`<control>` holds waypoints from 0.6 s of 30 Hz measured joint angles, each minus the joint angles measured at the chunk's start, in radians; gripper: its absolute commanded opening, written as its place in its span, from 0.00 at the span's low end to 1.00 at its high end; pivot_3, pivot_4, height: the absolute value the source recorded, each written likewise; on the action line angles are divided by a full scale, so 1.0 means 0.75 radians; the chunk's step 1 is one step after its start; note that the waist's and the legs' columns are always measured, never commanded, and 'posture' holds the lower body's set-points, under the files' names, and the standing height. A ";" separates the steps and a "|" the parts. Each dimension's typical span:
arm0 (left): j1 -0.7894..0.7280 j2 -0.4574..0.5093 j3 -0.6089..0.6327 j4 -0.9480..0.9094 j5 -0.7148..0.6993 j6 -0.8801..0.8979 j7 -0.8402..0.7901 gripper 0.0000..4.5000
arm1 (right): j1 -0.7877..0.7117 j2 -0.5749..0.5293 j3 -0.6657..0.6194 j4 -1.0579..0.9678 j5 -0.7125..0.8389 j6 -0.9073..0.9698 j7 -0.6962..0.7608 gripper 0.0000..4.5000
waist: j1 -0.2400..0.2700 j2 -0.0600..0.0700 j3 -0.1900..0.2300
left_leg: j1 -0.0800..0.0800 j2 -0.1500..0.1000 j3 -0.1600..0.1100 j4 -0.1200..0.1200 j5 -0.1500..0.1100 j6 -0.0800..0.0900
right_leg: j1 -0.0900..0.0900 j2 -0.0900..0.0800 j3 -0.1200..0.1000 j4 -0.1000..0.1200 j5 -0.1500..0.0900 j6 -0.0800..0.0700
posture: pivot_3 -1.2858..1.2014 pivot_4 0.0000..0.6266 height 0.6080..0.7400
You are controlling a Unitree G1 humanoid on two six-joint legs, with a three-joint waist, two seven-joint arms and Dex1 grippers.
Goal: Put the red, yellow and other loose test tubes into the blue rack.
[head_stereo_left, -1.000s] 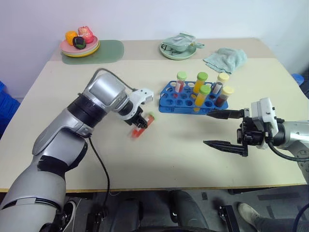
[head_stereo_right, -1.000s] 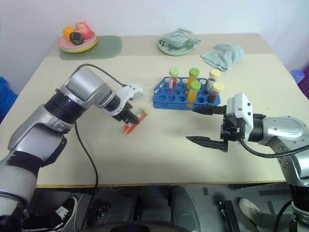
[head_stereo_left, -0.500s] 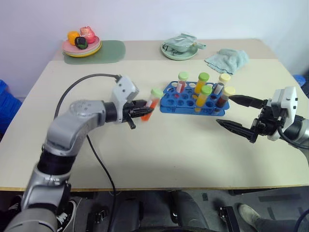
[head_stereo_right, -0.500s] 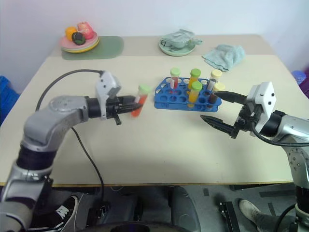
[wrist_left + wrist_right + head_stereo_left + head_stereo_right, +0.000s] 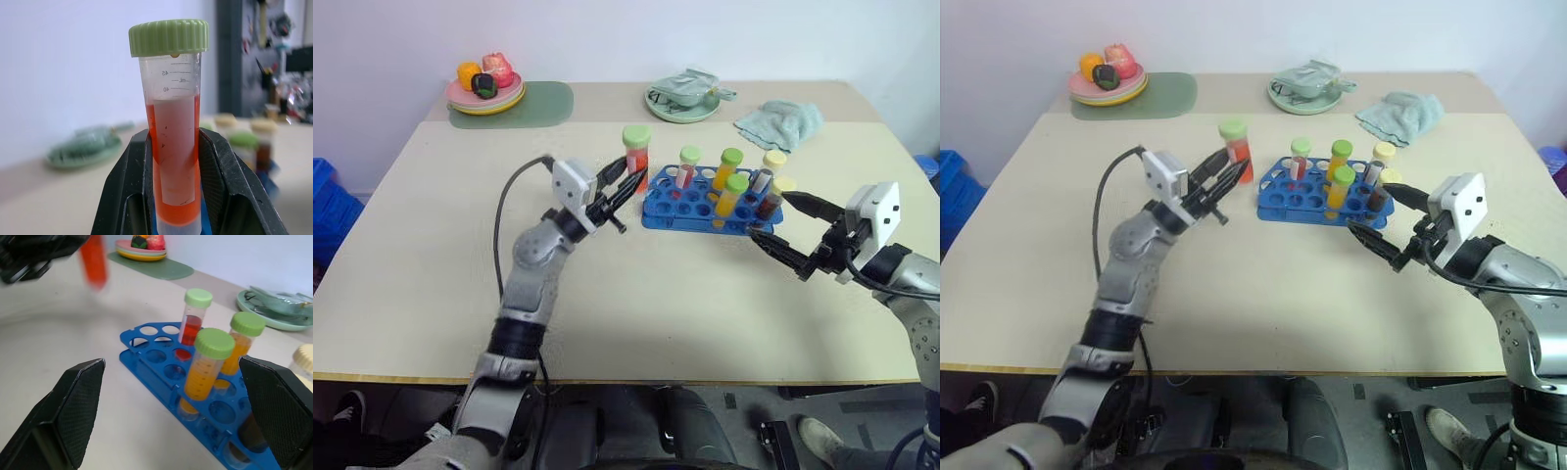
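Beside blue rack [image 5: 705, 204]: left end effector [image 5: 628, 183] grips red tube [image 5: 635, 157]; right end effector [image 5: 787, 231] wide.

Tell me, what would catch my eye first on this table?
Probably the green-capped tube of orange-red liquid held upright in the left end effector, just left of the blue rack. The rack already holds several capped tubes, and the right end effector waits wide open at its right end.
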 measured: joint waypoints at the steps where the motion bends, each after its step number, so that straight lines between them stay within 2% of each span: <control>1: -0.045 -0.024 0.019 0.077 0.001 -0.057 0.002 0.20 | 0.004 0.001 0.007 -0.005 0.000 0.001 0.000 1.00 | 0.000 0.000 0.000 | 0.001 0.000 0.000 0.000 0.000 0.000 | 0.001 0.000 0.000 0.000 0.000 0.000 | 0.52 0.24 1.00; 6: -0.211 -0.126 0.065 0.463 0.019 -0.333 0.007 0.20 | 0.015 0.001 0.008 -0.040 0.006 0.017 -0.008 1.00 | 0.000 0.000 0.000 | 0.001 -0.001 0.000 0.000 -0.003 0.006 | 0.003 0.001 -0.002 -0.002 0.000 0.000 | 0.52 0.24 1.00; 10: -0.282 -0.191 0.081 0.684 0.019 -0.437 -0.003 0.20 | 0.032 0.001 0.005 -0.103 0.025 0.047 -0.043 1.00 | 0.000 0.000 0.000 | 0.001 -0.001 0.000 0.000 -0.003 0.006 | 0.003 0.001 -0.003 -0.002 0.000 0.000 | 0.52 0.24 1.00; 18: -0.297 -0.272 0.078 0.868 0.026 -0.530 -0.069 0.20 | 0.061 0.007 0.001 -0.202 0.060 0.104 -0.124 1.00 | -0.001 0.000 0.000 | 0.001 -0.001 0.000 0.000 -0.004 0.007 | 0.004 0.001 -0.003 -0.002 0.000 0.000 | 0.52 0.24 1.00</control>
